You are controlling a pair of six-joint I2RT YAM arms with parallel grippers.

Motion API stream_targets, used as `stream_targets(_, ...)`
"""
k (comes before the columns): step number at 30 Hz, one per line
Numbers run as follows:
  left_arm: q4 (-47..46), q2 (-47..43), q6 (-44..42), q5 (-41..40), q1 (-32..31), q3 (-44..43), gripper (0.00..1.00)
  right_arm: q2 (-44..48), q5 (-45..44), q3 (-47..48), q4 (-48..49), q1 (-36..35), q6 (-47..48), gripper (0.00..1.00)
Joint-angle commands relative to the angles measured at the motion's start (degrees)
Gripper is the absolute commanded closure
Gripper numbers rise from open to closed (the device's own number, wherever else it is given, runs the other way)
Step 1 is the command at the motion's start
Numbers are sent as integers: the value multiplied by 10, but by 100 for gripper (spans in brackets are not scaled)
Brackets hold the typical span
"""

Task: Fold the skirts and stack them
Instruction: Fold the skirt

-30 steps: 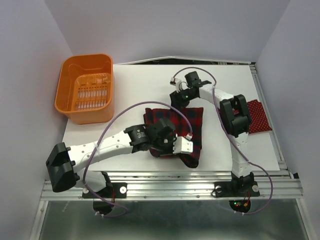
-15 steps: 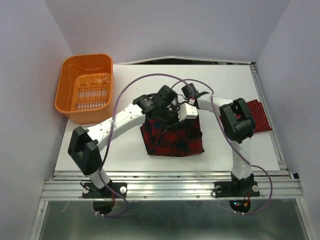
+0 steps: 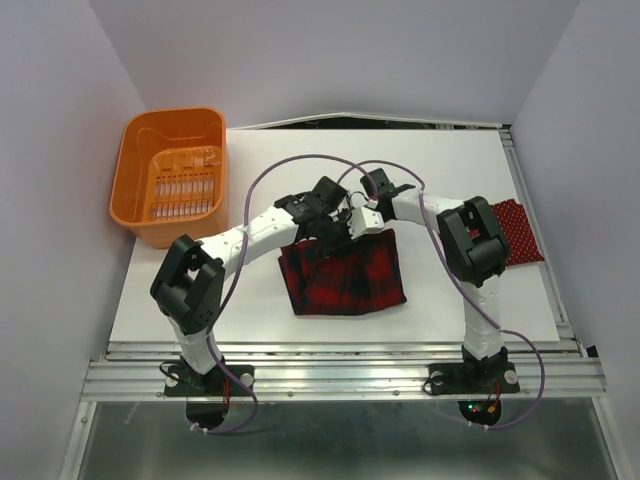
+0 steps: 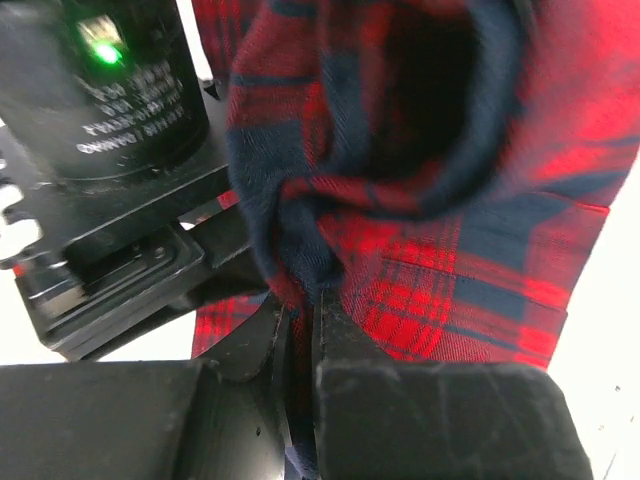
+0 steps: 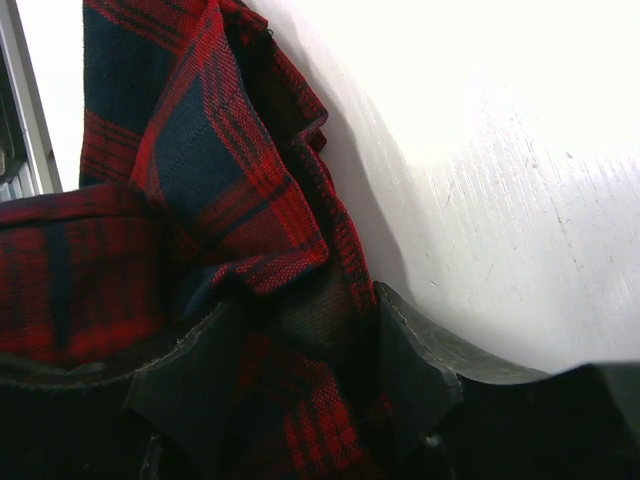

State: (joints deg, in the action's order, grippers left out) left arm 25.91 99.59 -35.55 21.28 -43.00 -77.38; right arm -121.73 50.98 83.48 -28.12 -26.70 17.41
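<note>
From overhead you can't see either grip. The wrist cameras show the left gripper point(image 4: 305, 312) pinched on the plaid skirt point(image 3: 345, 280) and the right gripper point(image 5: 300, 385) open around its bunched fold. Only overhead shows the dotted skirt point(image 3: 520, 232), farthest right of the basket point(image 3: 175, 232).

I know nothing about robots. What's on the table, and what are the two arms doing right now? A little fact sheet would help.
Left end effector: shut on plaid skirt, pinching its edge
Right end effector: partly open at the same skirt, cloth bunched between its fingers
Fold: plaid skirt doubled over mid-table, both arms at its far edge
Dotted skirt: flat at the right edge, partly behind the right arm
Basket: orange, far left, no skirt inside
Stack: not yet made
</note>
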Motion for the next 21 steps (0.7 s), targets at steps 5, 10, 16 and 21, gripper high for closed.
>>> stream_targets(5, -125, 26, 0, -67, 13, 60, 100, -24, -17, 27, -32, -11, -11, 37)
stream_targets(10, -168, 28, 10, -88, 14, 90, 100, -42, -24, 50, -46, -11, -22, 38)
stream_targets(16, -166, 37, 8, -60, 13, 110, 100, -54, -113, 114, -44, 4, -89, 23)
stream_targets(21, -139, 42, 12, -34, 14, 123, 100, -66, -90, 201, -45, 73, -159, 20)
